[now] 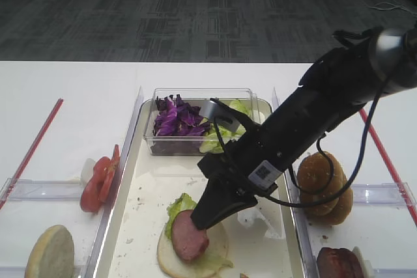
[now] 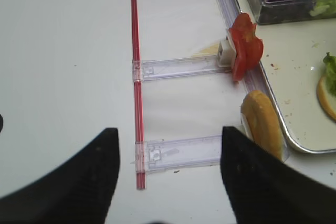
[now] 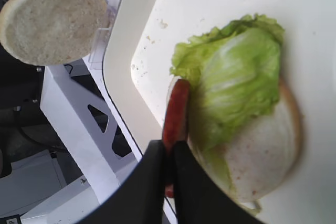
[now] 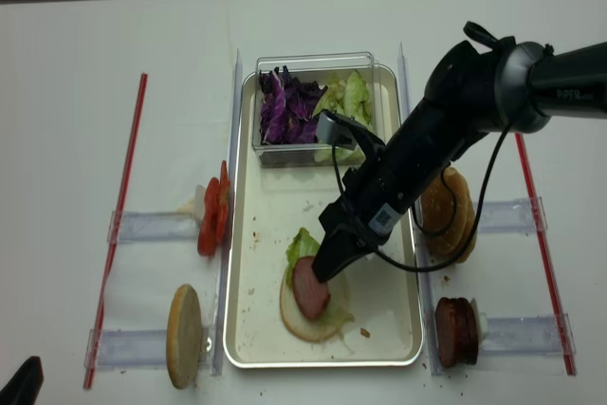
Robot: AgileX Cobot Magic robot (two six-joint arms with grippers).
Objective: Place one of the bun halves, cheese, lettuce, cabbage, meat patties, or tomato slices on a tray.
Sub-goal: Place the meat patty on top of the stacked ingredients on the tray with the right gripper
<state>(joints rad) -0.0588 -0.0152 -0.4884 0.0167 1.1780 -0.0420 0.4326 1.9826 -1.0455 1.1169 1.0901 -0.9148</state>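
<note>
The right tool [image 4: 321, 277] reaches down over the tray [image 4: 248, 329], its black fingers [image 3: 157, 182] pressed together on the edge of a meat patty [image 4: 308, 288], which it pinches tilted over a leaf of lettuce [image 3: 239, 85]. The lettuce lies on a pale, flat-faced bun half [image 3: 265, 156] near the front of the tray. In the right wrist view the patty [image 3: 176, 111] stands nearly on edge, touching the left rim of the leaf.

At the far end of the tray sits a clear plastic tub [image 1: 195, 144] holding purple cabbage [image 1: 174, 120] on its left and more green leaves [image 4: 346, 97] on its right. Left of the tray, red tomato slices [image 1: 99, 179] stand on edge in a clear rack [image 2: 178, 67], and another pale bun half [image 1: 51, 253] stands in the rack nearer the front. Right of the tray, golden-brown speckled bun tops [image 1: 324, 185] are racked beside the arm, with further meat patties [image 4: 455, 331] closer to the front edge of the white counter [image 1: 65, 96]. A red rod [image 2: 136, 82] lies along the counter at each side.

The left tool [image 2: 168, 177] hovers over the counter well left of the tray, its two dark fingers [image 2: 79, 182] spread apart with nothing between them.
</note>
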